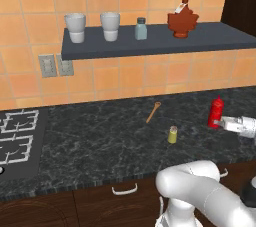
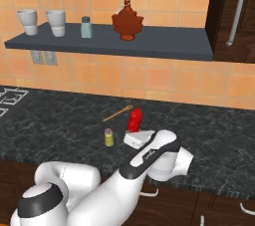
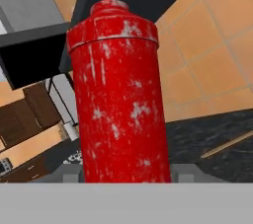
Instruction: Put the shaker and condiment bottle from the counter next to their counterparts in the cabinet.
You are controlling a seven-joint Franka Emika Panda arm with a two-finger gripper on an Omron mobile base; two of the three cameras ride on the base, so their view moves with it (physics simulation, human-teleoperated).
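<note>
— Where's the red squeeze bottle point(image 1: 216, 111)?
— Upright, held just above the dark surface point(image 1: 100, 136), right of the yellow-green shaker point(image 1: 172, 134).
— And the tool point(image 1: 218, 121)?
— At the bottle's base; gripping it.

Upright red condiment bottle point(image 1: 216, 111) held above counter near yellow-green shaker point(image 1: 172, 134)

Arm stretched forward low, wrist level; end effector point(image 1: 218, 121) fingers straddling condiment bottle point(image 1: 216, 111), closed on it.
</note>
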